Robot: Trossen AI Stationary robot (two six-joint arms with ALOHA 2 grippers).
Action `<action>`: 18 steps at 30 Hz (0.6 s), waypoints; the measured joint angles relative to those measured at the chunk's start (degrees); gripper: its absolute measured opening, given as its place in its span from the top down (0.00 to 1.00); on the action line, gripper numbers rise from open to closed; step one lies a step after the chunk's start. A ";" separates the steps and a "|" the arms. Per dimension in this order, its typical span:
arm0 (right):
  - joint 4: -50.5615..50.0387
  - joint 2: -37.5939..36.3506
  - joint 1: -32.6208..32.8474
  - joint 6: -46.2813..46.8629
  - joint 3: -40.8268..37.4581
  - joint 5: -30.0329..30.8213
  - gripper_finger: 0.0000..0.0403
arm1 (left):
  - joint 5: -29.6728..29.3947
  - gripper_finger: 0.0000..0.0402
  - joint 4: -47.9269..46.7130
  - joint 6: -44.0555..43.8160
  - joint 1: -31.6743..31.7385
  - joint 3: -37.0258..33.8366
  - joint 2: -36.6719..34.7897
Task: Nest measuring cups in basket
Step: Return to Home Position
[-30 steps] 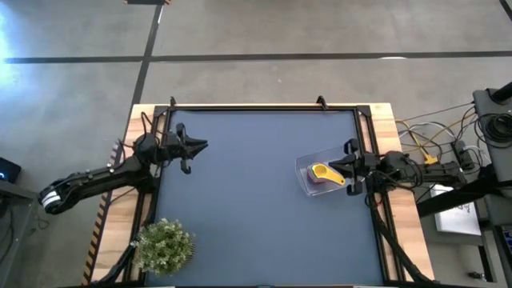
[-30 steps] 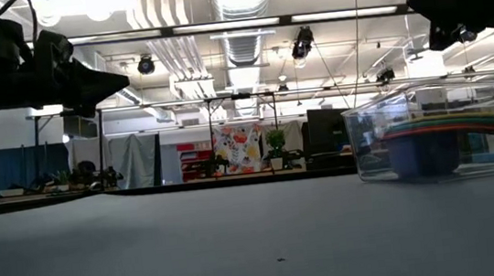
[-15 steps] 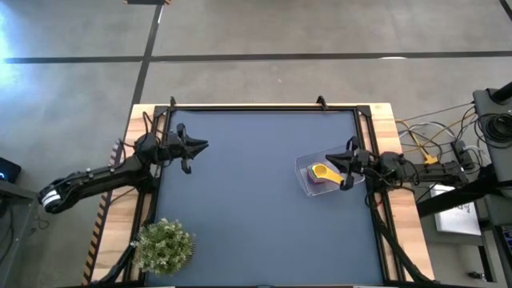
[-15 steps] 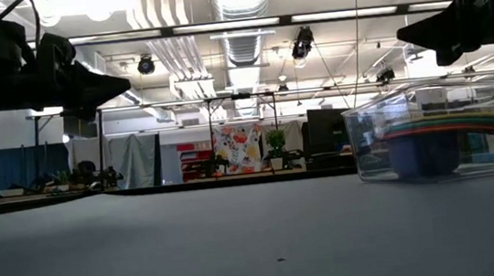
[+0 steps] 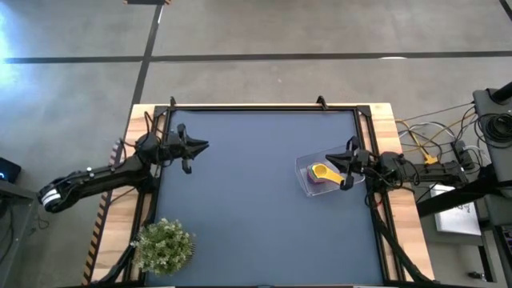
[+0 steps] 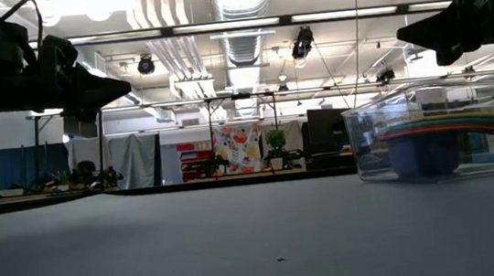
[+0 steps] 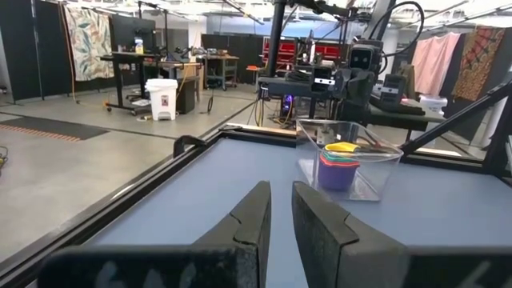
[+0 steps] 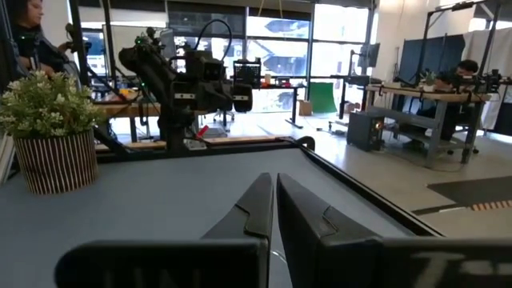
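Clear plastic walls of the basket (image 5: 304, 178) sit at 3 o'clock on your bench (image 5: 256, 216), with the measuring cups (image 5: 317, 181) nested inside as one stack, the yellow cup (image 5: 321, 171) on top. Against a second ago, your right gripper (image 5: 334, 159) has come down a little and now hangs at the basket's 2 o'clock edge, touching nothing; over the last half second neither arm has visibly moved, and the basket and cups have not shifted. Your left gripper (image 5: 202, 146) waits at 10 o'clock, well apart from the basket, and the potted plant (image 5: 164, 244) stands at 7 o'clock. From above you see mostly yellow and a sliver of purple. The low view shows what that hides: inside the basket (image 6: 367, 144) the handles lie as thin coloured layers over a blue bowl (image 6: 423, 152), and the right gripper (image 6: 415, 33) is up in the air, above the rim. The left wrist view shows the stack (image 7: 339, 168) upright in the basket (image 7: 384, 172). The wrist views show the fingers: the left gripper (image 7: 280, 188) and the right gripper (image 8: 272, 180) are each closed to a thin slit, holding nothing.
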 joint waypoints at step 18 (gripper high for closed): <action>-0.04 0.00 0.00 0.00 -0.03 -0.01 0.98 | 0.00 0.91 0.03 0.00 0.01 -0.02 1.40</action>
